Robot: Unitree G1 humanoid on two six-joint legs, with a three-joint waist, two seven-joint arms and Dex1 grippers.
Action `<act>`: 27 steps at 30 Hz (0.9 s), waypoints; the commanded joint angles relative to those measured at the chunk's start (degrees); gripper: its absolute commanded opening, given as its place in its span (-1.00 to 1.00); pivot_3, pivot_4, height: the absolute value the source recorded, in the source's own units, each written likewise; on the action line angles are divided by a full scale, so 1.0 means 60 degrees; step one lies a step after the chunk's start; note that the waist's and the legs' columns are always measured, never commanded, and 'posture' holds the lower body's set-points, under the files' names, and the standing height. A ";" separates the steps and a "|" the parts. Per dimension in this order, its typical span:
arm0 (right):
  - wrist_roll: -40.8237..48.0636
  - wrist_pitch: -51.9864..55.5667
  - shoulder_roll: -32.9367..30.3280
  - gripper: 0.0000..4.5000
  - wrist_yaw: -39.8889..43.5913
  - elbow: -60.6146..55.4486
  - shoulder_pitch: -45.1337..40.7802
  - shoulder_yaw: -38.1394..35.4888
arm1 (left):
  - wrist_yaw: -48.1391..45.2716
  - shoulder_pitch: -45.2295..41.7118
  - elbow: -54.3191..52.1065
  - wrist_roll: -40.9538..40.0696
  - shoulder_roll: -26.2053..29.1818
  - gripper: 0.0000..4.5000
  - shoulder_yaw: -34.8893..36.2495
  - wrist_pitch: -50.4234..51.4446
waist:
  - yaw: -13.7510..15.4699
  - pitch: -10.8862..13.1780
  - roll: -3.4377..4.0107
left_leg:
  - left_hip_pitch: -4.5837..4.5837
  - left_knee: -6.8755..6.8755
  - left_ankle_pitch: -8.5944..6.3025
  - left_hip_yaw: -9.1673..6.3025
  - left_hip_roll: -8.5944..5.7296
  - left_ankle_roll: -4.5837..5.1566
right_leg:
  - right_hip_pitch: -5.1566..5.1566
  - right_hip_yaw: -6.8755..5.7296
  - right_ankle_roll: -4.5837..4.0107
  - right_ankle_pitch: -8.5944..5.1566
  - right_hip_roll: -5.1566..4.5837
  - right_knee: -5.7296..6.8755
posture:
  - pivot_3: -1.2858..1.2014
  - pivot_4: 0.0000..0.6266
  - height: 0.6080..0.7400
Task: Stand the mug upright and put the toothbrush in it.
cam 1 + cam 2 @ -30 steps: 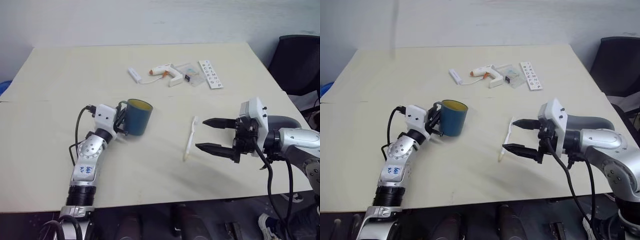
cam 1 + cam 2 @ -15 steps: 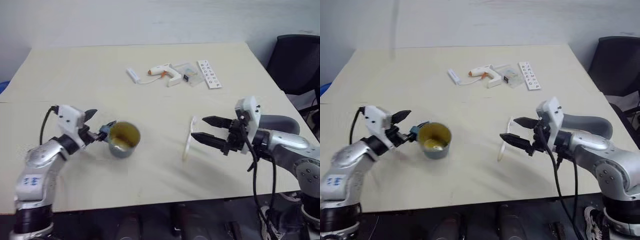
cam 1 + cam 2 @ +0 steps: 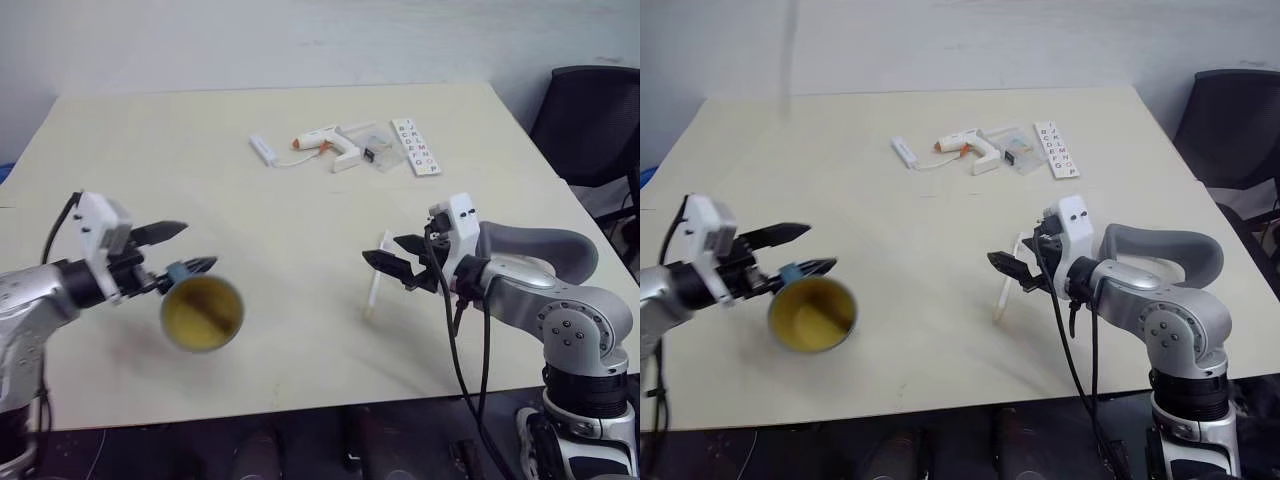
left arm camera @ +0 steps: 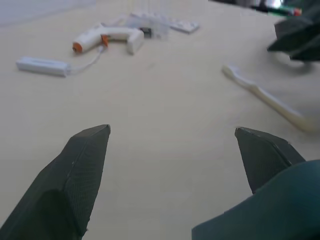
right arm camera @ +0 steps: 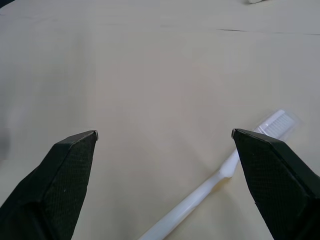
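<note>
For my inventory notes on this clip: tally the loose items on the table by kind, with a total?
Mug: 0
Toothbrush: 1
Glue gun: 1
Short white stick: 1
Letter strip: 1
Small clear packet: 1
Total: 5

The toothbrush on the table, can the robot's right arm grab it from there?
Probably yes. The right gripper is open and right beside the toothbrush, which lies flat on the bare table with nothing between them.
</note>
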 commanded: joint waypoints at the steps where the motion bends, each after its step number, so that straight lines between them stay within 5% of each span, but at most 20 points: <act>1: -0.0176 -0.0155 -0.0167 1.00 0.0143 -0.0276 -0.0127 -0.0123 | 0.1477 -0.0763 0.0774 0.0617 -0.1021 0.88 -0.0583 0.0005 | 0.0001 0.0000 0.0000 | -0.0002 0.0002 -0.0001 -0.0001 0.0002 0.0002 | -0.0001 0.0003 0.0006 0.0003 -0.0003 0.0000 | 0.03 -0.52 1.00; 11: -0.0293 -0.0050 -0.0461 1.00 0.0468 -0.0343 -0.0152 -0.0265 | 0.2702 -0.2819 0.2196 0.1619 -0.1191 0.88 -0.1743 0.2535 | -0.0040 -0.0001 -0.0003 | 0.0002 0.0002 -0.0001 -0.0005 -0.0005 0.0000 | -0.0010 0.0010 0.0017 0.0010 -0.0002 -0.0008 | 0.03 -0.52 1.00; 27: -0.0261 -0.0116 -0.0251 1.00 0.0447 -0.0453 -0.0009 -0.0250 | 0.1826 -0.1138 0.2375 0.3278 -0.1107 0.88 -0.2319 -0.1241 | -0.0002 -0.0001 -0.0002 | 0.0003 0.0005 -0.0001 0.0014 0.0006 0.0000 | -0.0007 0.0011 0.0016 0.0010 -0.0013 -0.0014 | 0.03 -0.52 1.00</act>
